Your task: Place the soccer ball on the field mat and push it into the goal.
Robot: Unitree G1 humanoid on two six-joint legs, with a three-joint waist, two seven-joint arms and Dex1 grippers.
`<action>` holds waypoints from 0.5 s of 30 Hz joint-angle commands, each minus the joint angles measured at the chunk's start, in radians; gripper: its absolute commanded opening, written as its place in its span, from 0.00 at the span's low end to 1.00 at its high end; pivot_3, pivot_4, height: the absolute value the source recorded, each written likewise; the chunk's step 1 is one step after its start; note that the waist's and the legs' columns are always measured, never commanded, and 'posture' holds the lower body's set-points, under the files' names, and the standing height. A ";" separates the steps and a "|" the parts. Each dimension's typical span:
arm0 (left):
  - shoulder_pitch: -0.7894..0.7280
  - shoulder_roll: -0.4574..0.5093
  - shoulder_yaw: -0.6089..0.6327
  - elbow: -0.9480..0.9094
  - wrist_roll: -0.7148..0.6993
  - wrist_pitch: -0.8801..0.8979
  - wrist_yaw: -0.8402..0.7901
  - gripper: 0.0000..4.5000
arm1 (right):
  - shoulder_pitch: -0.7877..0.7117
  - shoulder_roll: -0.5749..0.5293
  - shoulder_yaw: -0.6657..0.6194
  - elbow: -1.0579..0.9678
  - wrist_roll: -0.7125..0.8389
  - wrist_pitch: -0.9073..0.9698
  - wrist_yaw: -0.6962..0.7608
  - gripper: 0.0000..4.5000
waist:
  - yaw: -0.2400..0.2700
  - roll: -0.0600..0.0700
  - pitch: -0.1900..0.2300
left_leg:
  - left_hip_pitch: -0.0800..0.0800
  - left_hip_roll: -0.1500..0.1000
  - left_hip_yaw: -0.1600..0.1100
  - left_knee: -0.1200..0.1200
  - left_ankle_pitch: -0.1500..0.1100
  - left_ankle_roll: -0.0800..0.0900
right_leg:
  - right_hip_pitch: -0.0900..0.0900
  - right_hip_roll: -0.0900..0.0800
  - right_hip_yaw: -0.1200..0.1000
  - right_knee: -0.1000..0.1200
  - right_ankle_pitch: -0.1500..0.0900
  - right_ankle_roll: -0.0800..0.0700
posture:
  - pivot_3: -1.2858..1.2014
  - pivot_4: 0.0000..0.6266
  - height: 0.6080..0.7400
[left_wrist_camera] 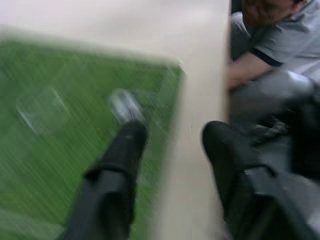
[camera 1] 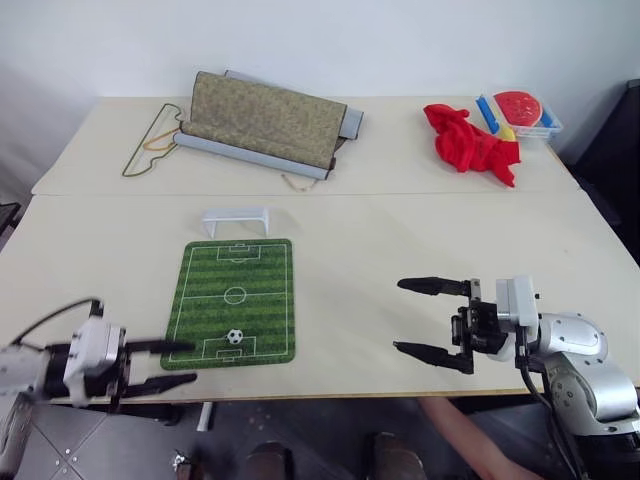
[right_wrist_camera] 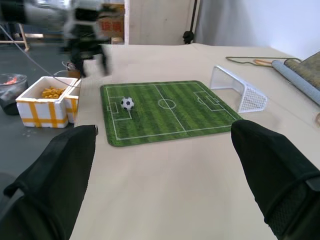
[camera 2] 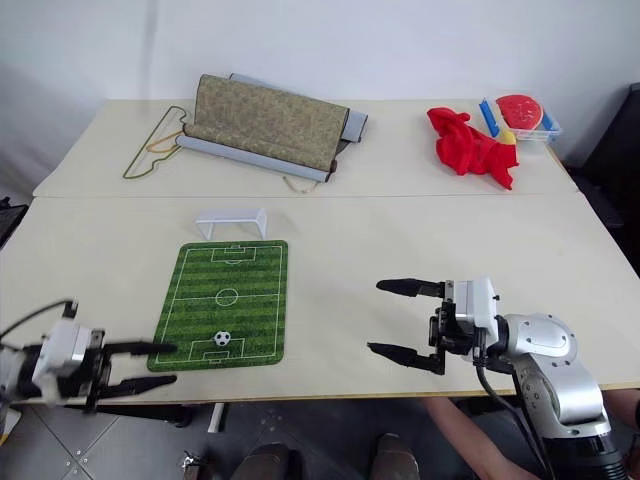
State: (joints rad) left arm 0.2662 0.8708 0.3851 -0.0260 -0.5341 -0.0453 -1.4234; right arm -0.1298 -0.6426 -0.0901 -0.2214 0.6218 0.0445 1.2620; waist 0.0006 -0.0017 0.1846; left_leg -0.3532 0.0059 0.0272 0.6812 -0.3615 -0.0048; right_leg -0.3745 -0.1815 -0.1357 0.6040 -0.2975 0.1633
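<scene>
The soccer ball (camera 1: 234, 337) rests on the field mat (camera 1: 235, 290), in the penalty box at the mat's near end. The white goal (camera 1: 236, 221) stands on the table just past the mat's far end. My left gripper (camera 1: 192, 362) hovers at the mat's near left corner by the table's front edge, pointing toward the ball. Its fingers are apart with nothing between them, and the ball (left_wrist_camera: 125, 106) lies just beyond one fingertip. My right gripper (camera 1: 398, 316) hangs wide open to the right of the mat, facing the ball (right_wrist_camera: 127, 103) and the goal (right_wrist_camera: 237, 89).
An olive rolled fabric (camera 1: 265, 120) and a looped cord (camera 1: 150, 150) lie at the back left. A red cloth (camera 1: 470, 142) and a tray of toys (camera 1: 520, 110) sit at the back right. A person's arm (camera 1: 470, 420) shows below the front edge.
</scene>
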 commanded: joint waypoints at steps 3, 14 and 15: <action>0.085 -0.038 0.027 -0.067 -0.005 -0.048 0.004 0.04 | -0.016 0.003 0.012 -0.007 0.009 -0.042 0.082 1.00 | 0.018 0.001 0.000 | 0.000 0.000 0.000 0.000 0.000 0.000 | 0.000 0.000 0.000 -0.001 0.000 0.000 | 0.52 0.24 1.00; -0.002 -0.129 -0.117 -0.143 0.024 0.037 0.133 0.01 | -0.038 0.000 0.030 0.049 -0.041 -0.103 0.138 1.00 | 0.023 0.001 0.000 | 0.000 0.003 0.002 0.000 -0.002 0.000 | 0.000 0.003 0.001 -0.003 0.001 -0.001 | 0.52 0.24 1.00; -0.013 -0.133 -0.128 -0.137 0.032 0.037 0.139 0.01 | -0.036 0.001 0.030 0.049 -0.042 -0.104 0.137 1.00 | 0.022 0.001 0.000 | 0.000 0.003 0.002 0.000 -0.002 0.000 | 0.000 0.003 0.001 -0.003 0.001 -0.001 | 0.52 0.24 1.00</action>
State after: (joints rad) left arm 0.2602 0.7409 0.2710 -0.1523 -0.5135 -0.0098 -1.3004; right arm -0.1722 -0.6329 -0.0473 -0.1559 0.5732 -0.0432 1.3934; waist 0.0228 -0.0008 0.1850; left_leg -0.3532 0.0091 0.0296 0.6816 -0.3637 -0.0049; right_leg -0.3746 -0.1785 -0.1347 0.6012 -0.2968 0.1624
